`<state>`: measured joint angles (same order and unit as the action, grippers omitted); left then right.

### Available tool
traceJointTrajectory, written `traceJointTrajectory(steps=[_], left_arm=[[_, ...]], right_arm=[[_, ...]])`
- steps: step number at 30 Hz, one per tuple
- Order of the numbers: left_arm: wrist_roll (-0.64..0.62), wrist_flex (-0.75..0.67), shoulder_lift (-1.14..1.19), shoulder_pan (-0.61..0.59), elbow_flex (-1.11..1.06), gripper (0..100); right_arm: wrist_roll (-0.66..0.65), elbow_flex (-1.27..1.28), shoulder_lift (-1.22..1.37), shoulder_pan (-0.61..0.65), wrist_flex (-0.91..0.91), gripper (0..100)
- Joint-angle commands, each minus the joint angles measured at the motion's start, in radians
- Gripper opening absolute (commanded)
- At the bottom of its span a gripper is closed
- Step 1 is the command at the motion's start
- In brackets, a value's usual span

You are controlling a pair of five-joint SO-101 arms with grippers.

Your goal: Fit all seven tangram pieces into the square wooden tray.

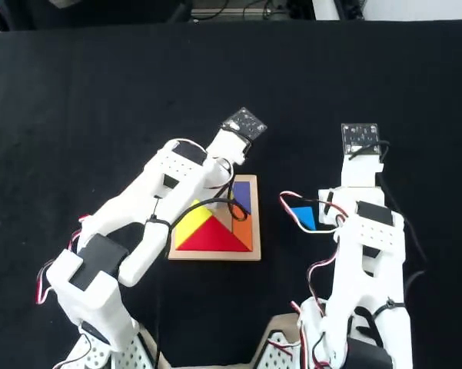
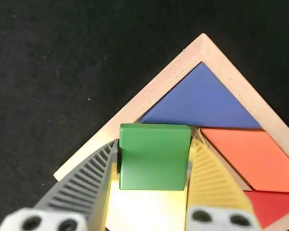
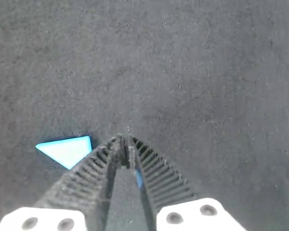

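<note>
The square wooden tray (image 2: 149, 94) holds four flat coloured pieces (image 1: 215, 234) — the left gripper (image 2: 154, 144) clamps a green square block (image 2: 154, 166) over it; the right gripper (image 3: 124, 142) has its jaws together.

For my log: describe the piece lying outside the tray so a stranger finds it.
Find the square wooden tray mid-table on the black cloth. Between it and the right arm lies a light blue triangle, the only piece flat on bare cloth.
</note>
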<state>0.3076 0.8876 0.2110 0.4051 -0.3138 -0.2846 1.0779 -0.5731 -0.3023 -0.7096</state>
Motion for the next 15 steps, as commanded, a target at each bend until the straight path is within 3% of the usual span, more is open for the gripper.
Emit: traceJointTrajectory(steps=[1,10,15], left_arm=[[0.002,0.011,-0.005,0.008,0.047,3],[0.002,0.028,-0.006,0.007,0.021,4],[-0.002,0.075,-0.012,0.008,0.028,14]], right_arm=[[-0.011,-0.015,-0.028,0.017,0.018,1.1],[-0.011,-0.015,-0.028,0.017,0.018,1.1],[-0.011,-0.015,-0.028,0.017,0.018,1.1]])
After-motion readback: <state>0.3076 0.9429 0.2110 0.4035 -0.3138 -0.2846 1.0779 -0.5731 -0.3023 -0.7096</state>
